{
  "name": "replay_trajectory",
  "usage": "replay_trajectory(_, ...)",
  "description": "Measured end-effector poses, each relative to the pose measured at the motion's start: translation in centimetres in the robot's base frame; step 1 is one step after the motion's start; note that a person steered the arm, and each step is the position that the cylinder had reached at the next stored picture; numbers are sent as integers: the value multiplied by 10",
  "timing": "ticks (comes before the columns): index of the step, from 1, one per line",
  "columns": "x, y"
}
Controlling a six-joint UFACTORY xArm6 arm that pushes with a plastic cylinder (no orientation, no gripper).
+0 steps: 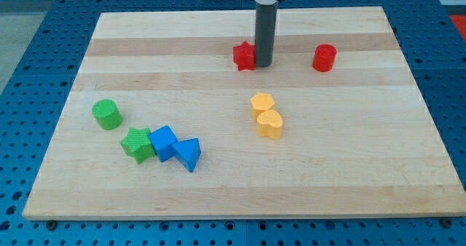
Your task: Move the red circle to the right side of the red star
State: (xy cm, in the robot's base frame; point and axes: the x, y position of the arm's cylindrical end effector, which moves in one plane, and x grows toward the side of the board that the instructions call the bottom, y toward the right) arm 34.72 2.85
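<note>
The red star lies near the view's top, a little left of centre. The red circle stands apart to its right, about a hundred pixels away. My tip is down on the board right beside the red star's right edge, touching or nearly touching it. The dark rod rises straight up from there and hides a little of the star's right side. The red circle is well to the right of my tip.
A yellow hexagon and a yellow heart sit together at the centre. At lower left are a green circle, a green star, a blue cube and a blue triangle. The wooden board lies on a blue pegboard table.
</note>
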Motion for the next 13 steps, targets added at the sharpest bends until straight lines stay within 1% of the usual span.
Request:
replay_trajectory(3,6,-60)
replay_trajectory(4,6,-59)
replay_trajectory(6,-2,80)
replay_trajectory(7,-49,128)
replay_trajectory(8,-31,176)
replay_trajectory(9,-15,193)
replay_trajectory(10,6,197)
replay_trajectory(11,12,191)
replay_trajectory(13,-3,155)
